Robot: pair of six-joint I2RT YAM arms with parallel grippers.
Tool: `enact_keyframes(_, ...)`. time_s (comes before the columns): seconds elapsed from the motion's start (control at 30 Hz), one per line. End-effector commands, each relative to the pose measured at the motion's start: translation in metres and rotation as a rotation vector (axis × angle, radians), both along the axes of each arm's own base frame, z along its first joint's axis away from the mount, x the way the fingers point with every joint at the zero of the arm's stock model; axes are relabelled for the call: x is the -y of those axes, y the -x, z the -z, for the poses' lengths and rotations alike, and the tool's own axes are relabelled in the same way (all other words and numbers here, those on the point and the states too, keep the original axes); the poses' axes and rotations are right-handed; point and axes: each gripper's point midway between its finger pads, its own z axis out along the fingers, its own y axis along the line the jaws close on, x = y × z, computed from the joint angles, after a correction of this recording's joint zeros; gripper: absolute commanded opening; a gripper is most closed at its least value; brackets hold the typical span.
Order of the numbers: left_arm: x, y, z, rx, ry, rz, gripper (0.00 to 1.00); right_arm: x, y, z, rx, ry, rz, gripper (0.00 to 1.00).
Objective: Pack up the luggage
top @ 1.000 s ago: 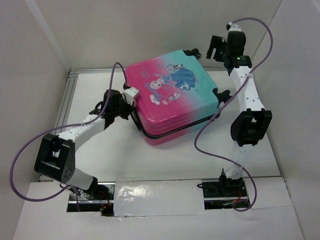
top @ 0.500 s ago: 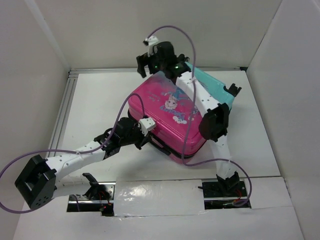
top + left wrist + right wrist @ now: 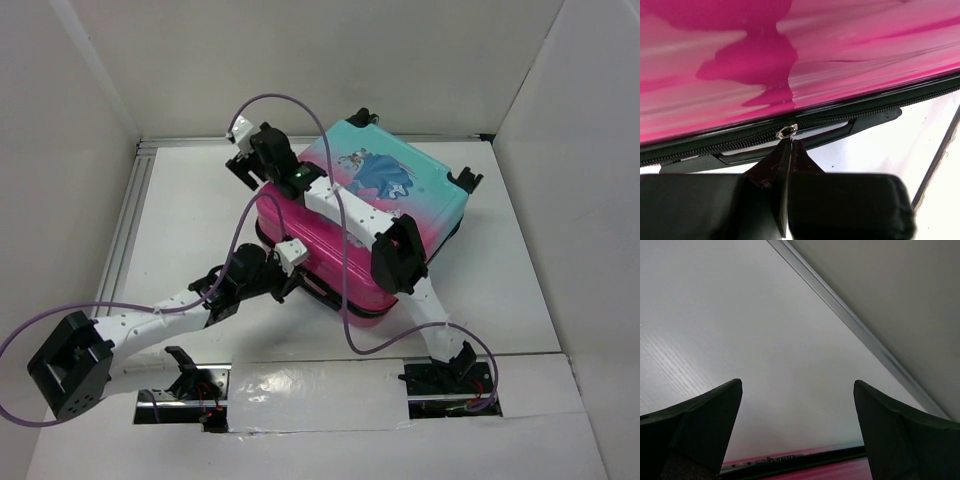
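Luggage [image 3: 430, 205] lies flat, lid up, on the table [image 3: 190, 210], mid-scene: pink end near-left, teal end far-right. Left gripper [image 3: 789, 155] sits at the near-left edge, fingers clenched on the zipper pull [image 3: 786, 132], catching only the tab's lower end. Right gripper [image 3: 797, 384] is released, fingers wide apart, hovering off the far-left corner over the table, its arm crossing above the lid. Risks: the tab may slip from the thin pinch if tugged off the track line. With nothing bracing the shell, a pull may drag or swivel the case. The slider may jam at the corner bend.
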Motion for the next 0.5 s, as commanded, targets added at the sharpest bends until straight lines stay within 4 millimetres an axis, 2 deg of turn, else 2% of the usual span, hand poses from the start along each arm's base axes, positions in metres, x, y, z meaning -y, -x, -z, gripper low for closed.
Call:
enact_keyframes(0.0, -0.003, -0.012, -0.012, 0.051, 0.081, -0.084, 0.0, 0.014, -0.006, 0.018, 0.1, 0.184, 0.019, 0.96)
enact_keyframes(0.03, -0.012, -0.014, -0.007, 0.041, 0.081, -0.117, 0.0, 0.015, -0.001, 0.025, 0.088, 0.215, -0.009, 0.94)
enact_keyframes(0.07, -0.017, -0.019, -0.011, 0.044, 0.103, -0.144, 0.0, 0.019, 0.004, 0.045, 0.067, 0.262, -0.035, 0.9)
enact_keyframes(0.1, -0.028, -0.026, -0.01, 0.037, 0.111, -0.182, 0.0, 0.025, 0.008, 0.038, 0.089, 0.285, -0.048, 0.9)
enact_keyframes(0.2, -0.049, -0.04, -0.016, 0.044, 0.176, -0.266, 0.0, 0.026, 0.022, 0.046, 0.134, 0.374, -0.101, 0.88)
enact_keyframes(0.27, -0.061, -0.049, -0.021, 0.059, 0.2, -0.312, 0.0, 0.025, 0.027, 0.045, 0.124, 0.359, -0.122, 0.86)
enact_keyframes(0.3, -0.066, -0.05, -0.017, 0.046, 0.208, -0.325, 0.0, 0.027, 0.03, 0.052, 0.102, 0.348, -0.147, 0.85)
enact_keyframes(0.33, -0.075, -0.057, -0.022, 0.052, 0.232, -0.367, 0.0, 0.026, 0.034, 0.044, 0.102, 0.327, -0.16, 0.85)
enact_keyframes(0.37, -0.082, -0.059, -0.017, 0.046, 0.225, -0.388, 0.0, 0.026, 0.039, 0.045, 0.091, 0.326, -0.18, 0.83)
enact_keyframes(0.43, -0.097, -0.072, -0.026, 0.079, 0.254, -0.446, 0.0, 0.026, 0.048, 0.041, 0.081, 0.328, -0.222, 0.82)
enact_keyframes(0.47, -0.103, -0.076, -0.019, 0.062, 0.24, -0.466, 0.0, 0.028, 0.053, 0.043, 0.062, 0.336, -0.238, 0.82)
